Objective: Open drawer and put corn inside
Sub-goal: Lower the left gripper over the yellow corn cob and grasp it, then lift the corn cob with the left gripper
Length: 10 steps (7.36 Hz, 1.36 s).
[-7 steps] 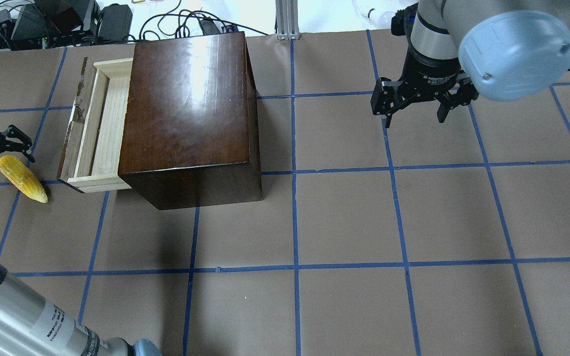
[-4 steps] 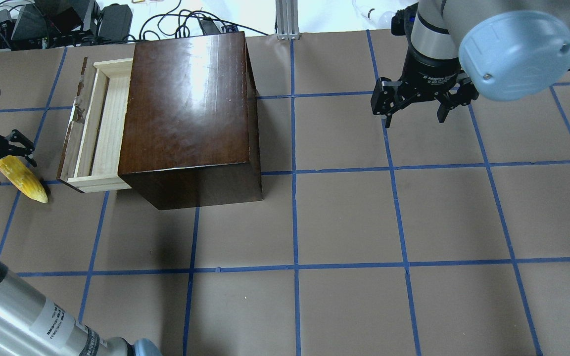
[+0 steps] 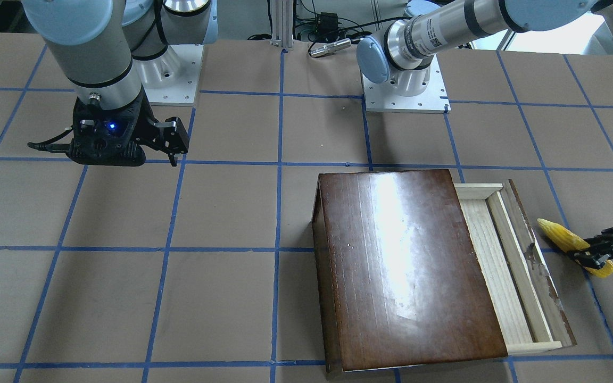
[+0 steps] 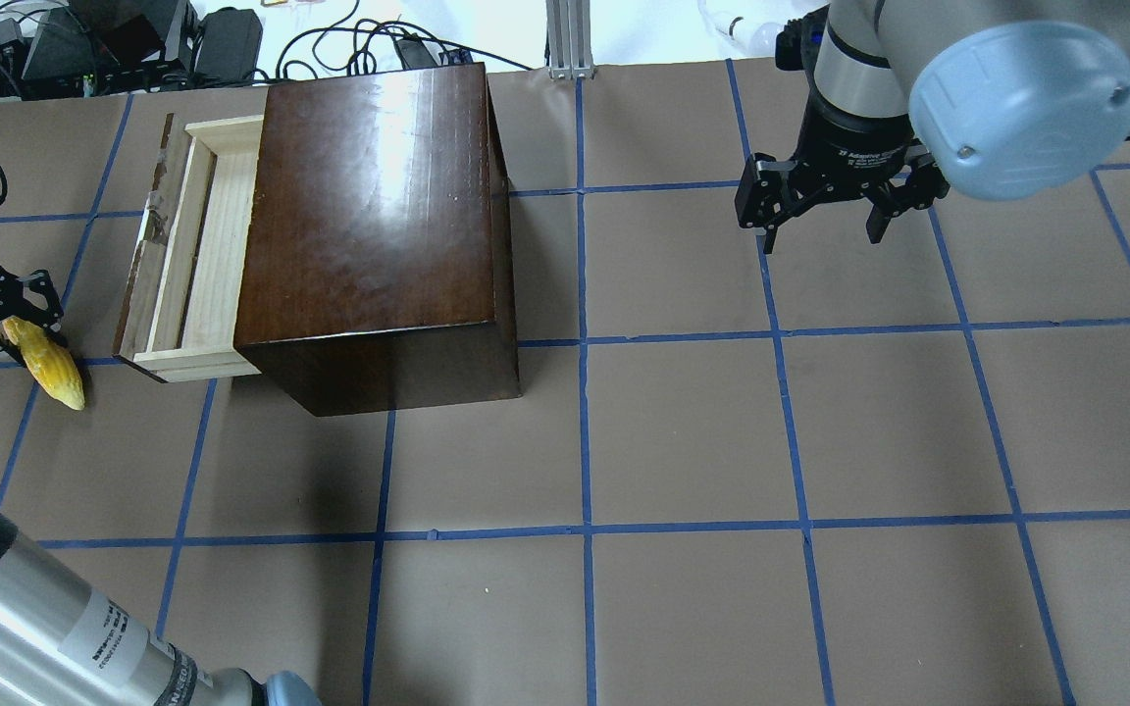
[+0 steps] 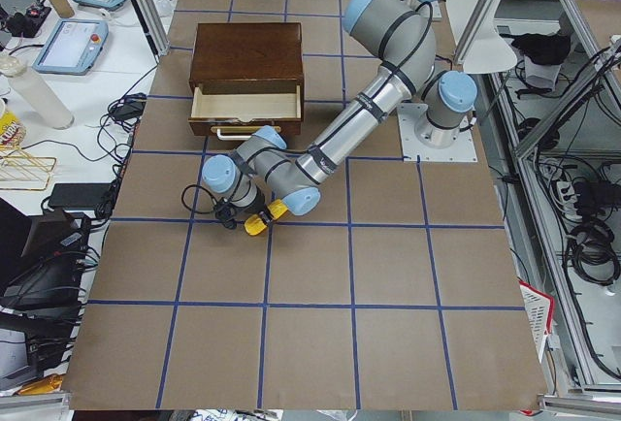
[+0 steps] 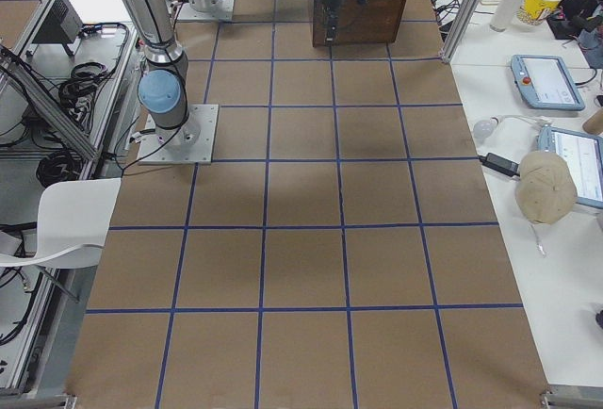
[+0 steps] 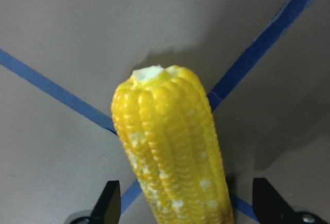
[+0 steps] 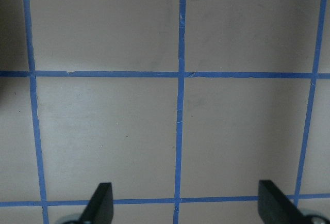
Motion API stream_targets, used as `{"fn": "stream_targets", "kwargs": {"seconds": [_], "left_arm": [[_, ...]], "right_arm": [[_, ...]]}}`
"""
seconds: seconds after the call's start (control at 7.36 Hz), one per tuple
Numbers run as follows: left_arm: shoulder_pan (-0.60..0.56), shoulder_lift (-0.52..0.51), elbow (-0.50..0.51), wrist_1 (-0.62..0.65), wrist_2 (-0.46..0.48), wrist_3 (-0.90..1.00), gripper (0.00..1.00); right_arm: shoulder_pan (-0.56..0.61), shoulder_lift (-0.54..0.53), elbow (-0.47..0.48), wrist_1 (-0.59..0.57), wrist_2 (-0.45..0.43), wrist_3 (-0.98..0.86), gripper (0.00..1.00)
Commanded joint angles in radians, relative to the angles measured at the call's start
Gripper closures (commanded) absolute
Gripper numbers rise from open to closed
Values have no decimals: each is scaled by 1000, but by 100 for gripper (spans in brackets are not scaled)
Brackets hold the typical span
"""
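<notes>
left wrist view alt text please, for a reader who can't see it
A yellow corn cob fills the centre, lying on brown paper crossed by blue tape lines. The black jaws stand open at the bottom, one each side of it.

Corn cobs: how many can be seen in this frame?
1. The corn lies on the table just outside the open drawer, between the open fingers of the left pincer. The drawer's covered part could hide more.
</notes>
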Motion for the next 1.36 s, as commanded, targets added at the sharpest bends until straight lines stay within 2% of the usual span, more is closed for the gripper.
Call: {"fn": "stream_targets", "kwargs": {"seconds": [0.0,0.54,0.68,0.95,1.22], "left_arm": [[-2,20,15,-1,-8,3,100],[-43,78,99,-42,-5,9,100],[-89,107,131,-57,-4,79,100],[-107,161,167,-106,-15,155,100],[-124,204,222,-172,-90,215,100]], "right_arm": [[0,-1,0,0,0,0,0],[0,-1,0,-1,0,0,0],[0,-1,0,0,0,0,0],[0,-1,0,-1,2,0,0],[0,-1,0,0,2,0,0]]}}
